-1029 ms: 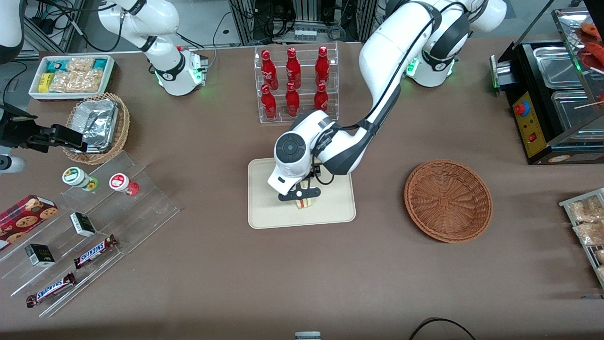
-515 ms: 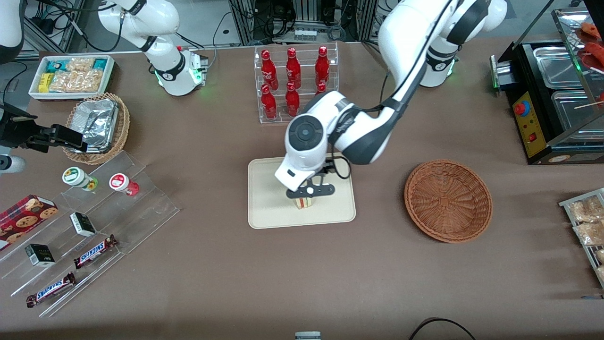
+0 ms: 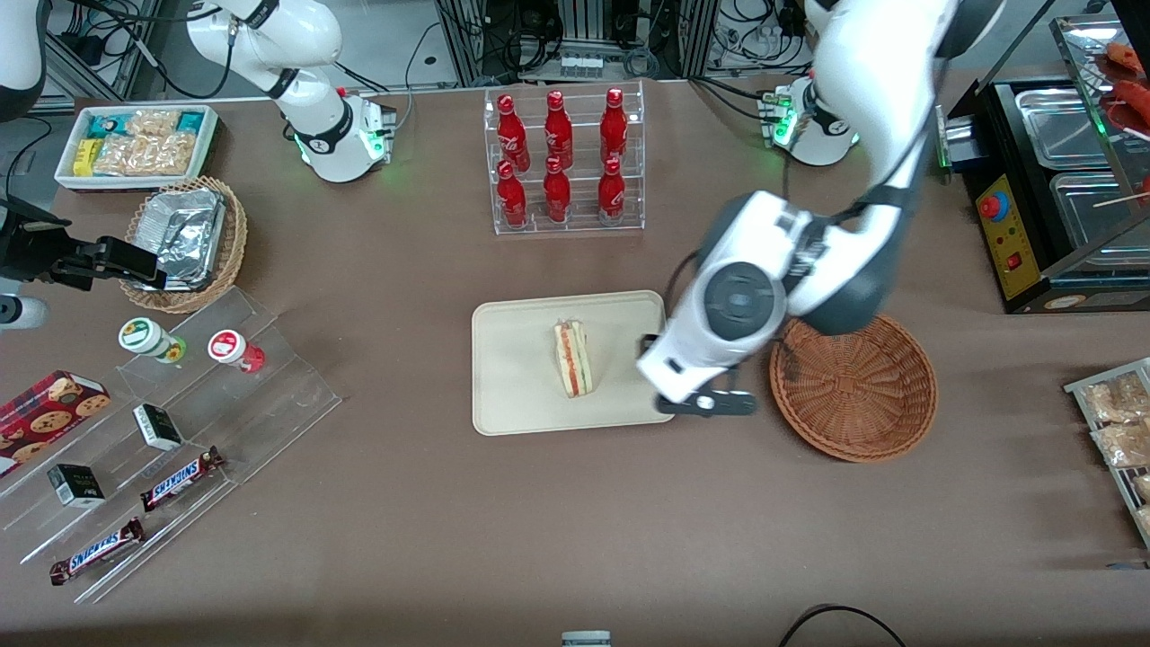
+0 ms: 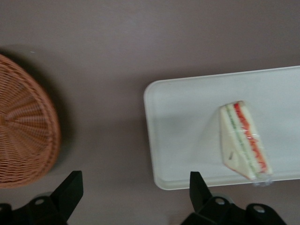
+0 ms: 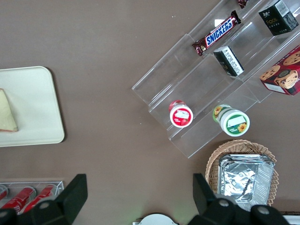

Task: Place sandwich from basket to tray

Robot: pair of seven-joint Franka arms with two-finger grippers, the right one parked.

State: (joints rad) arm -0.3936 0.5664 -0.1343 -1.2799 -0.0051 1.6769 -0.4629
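One sandwich (image 3: 573, 358) lies on the tray (image 3: 512, 395); the claw (image 3: 706, 404) hovers spread, holding nothing, beside the basket (image 3: 853, 382).

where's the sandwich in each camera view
Front view: the sandwich lies on the tray, apart from the open hand.
Left wrist view: the sandwich lies on the tray, striped edge showing; the basket is beside the tray.
Right wrist view: only a pale corner shows at the picture's edge.
Shared landmark: the tray.
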